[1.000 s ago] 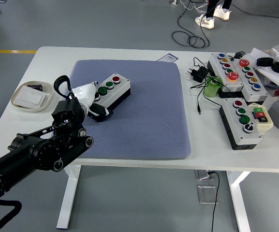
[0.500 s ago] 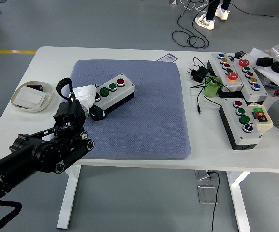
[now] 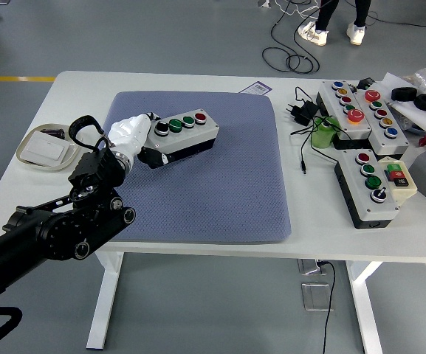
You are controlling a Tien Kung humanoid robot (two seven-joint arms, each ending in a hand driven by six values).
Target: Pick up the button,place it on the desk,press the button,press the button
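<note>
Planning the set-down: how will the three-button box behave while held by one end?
The button box looks like a rigid case, so it shouldn't flex. The left hand grips only its left end, so the free end may sag or twist. Its flat base should sit steadily on the blue mat.

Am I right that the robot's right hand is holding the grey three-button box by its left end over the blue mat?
Not quite: the head view shows the left hand, not the right, holding the grey three-button box by its left end over the blue mat. The right arm is out of view.
</note>
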